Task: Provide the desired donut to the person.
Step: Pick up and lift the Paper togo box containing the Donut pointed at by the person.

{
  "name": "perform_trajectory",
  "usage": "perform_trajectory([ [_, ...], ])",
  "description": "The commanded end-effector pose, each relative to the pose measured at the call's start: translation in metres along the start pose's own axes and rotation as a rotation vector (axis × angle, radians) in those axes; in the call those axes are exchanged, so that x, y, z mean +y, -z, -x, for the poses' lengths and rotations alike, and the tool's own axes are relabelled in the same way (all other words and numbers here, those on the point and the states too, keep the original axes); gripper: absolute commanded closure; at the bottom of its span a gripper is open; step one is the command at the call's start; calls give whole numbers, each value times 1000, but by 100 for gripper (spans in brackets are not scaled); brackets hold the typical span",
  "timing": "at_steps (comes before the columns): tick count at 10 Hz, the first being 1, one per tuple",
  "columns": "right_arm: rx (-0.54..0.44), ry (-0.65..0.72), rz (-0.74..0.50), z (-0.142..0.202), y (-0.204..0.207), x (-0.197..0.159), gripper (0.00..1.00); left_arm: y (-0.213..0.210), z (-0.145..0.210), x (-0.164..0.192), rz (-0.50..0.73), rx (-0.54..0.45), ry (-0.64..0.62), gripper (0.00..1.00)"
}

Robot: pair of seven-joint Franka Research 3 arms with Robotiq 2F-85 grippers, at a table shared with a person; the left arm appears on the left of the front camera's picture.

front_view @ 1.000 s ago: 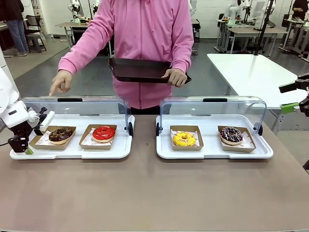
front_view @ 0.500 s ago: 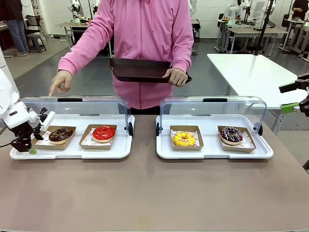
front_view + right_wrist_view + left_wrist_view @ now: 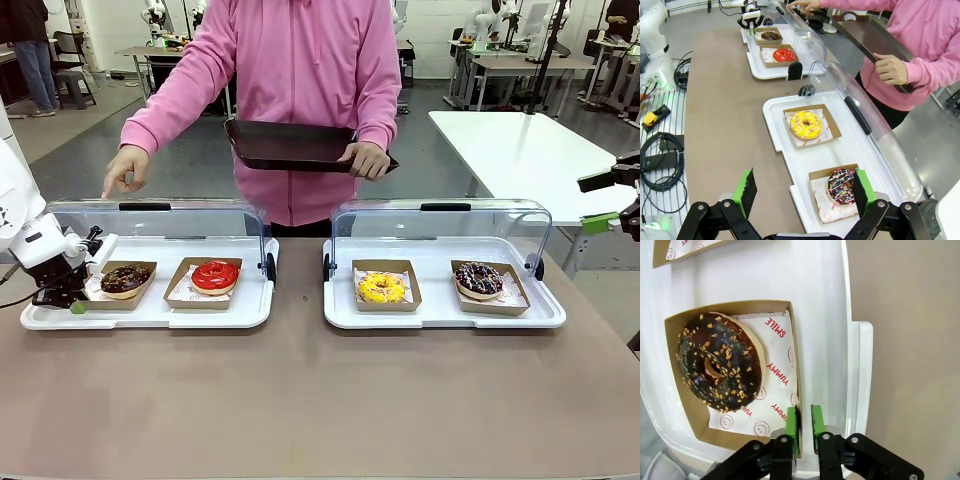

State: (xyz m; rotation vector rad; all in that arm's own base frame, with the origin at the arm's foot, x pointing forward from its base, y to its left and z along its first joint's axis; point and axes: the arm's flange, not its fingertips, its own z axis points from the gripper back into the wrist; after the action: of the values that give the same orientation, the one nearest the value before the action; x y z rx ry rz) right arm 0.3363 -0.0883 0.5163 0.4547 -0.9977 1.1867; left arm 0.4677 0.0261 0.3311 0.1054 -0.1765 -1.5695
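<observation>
In the front view, the left gripper (image 3: 73, 301) is seen low at the left tray's (image 3: 150, 315) end beside the chocolate donut (image 3: 125, 279), while the person (image 3: 300, 90) points with one hand (image 3: 125, 168) and holds a dark tray (image 3: 290, 146). In the left wrist view, the jaws are closing on the wall of the donut's cardboard boat (image 3: 796, 385). In the right wrist view, the right gripper (image 3: 802, 192) is held with jaws released above the brown bench (image 3: 725, 115).

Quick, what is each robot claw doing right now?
Left gripper: closing on the cardboard tray's wall, chocolate donut inside.
Right gripper: open, holding nothing.

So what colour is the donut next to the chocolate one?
Red icing; the red donut shows best in the front view.
</observation>
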Motion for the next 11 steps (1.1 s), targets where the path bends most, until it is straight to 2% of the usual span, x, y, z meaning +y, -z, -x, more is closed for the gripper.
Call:
perform_trajectory([
  [1,-13,-9,-2,1,2,-2,0,1,6,4,-1,-9,21,100],
  [6,-13,-9,-2,1,2,-2,0,-13,4,-7,-36,-19,32,100],
  [8,-13,-9,-2,1,2,-2,0,-41,2,-30,-114,15,17,100],
  [11,-13,-9,-2,1,2,-2,0,-70,-7,-75,-143,0,48,100],
])
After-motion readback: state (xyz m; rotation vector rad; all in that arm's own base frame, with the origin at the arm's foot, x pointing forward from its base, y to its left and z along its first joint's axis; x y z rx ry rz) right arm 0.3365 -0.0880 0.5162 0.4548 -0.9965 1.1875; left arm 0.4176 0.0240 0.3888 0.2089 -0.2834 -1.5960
